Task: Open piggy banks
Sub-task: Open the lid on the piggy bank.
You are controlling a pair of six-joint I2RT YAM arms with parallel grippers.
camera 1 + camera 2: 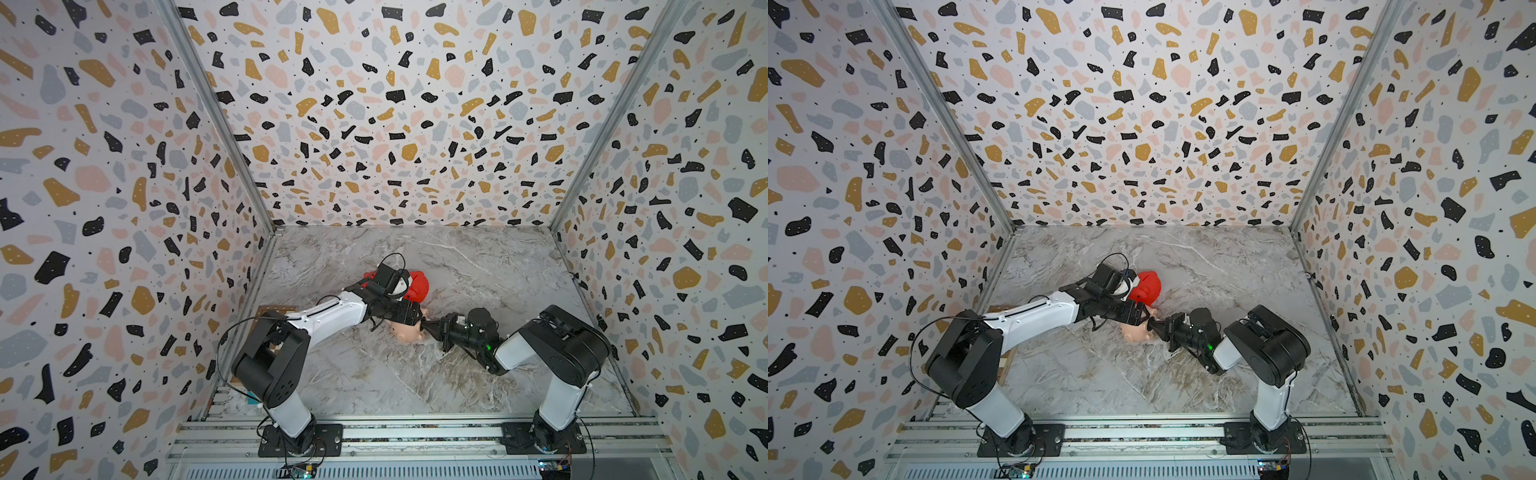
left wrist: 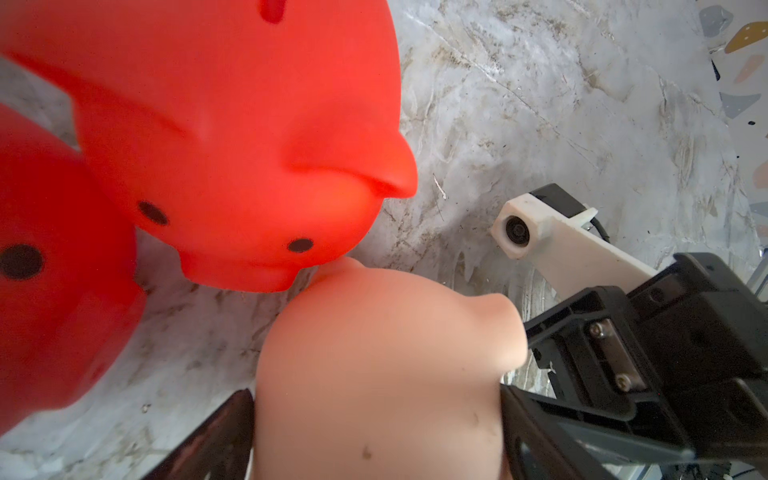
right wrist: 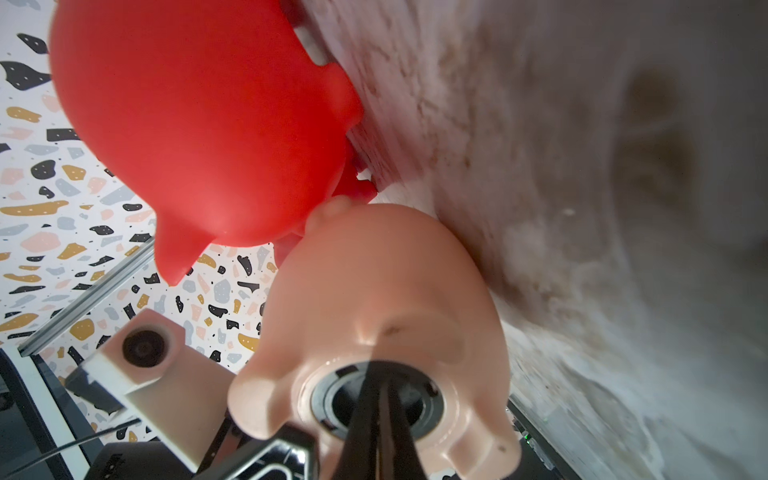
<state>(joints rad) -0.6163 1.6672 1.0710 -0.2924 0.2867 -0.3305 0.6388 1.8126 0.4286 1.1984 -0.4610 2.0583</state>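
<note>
The pink pig [image 1: 409,333] lies on its side on the marble table [image 1: 478,270], just below the middle of the frame in both top views. The two red pigs [image 2: 228,145] sit just behind it, and one touches it. The left gripper [image 1: 402,319] comes in from the left and grasps the pink pig, one finger [image 2: 216,436] on its back and one on its belly. This turns the pig's belly to the right of the frame, straight at the right gripper [image 3: 380,384]. That gripper is clenched, its tips pressed together and pushed into the hollow of the black plug [image 3: 328,395] in the belly. Whether they pinch any part of the plug is hidden. The plug's axis runs left to right in the top views, in line with the right arm. The right arm is the one placed to work the plug out, probably by twisting or pulling back toward the right, while the left arm braces the pig.
</note>
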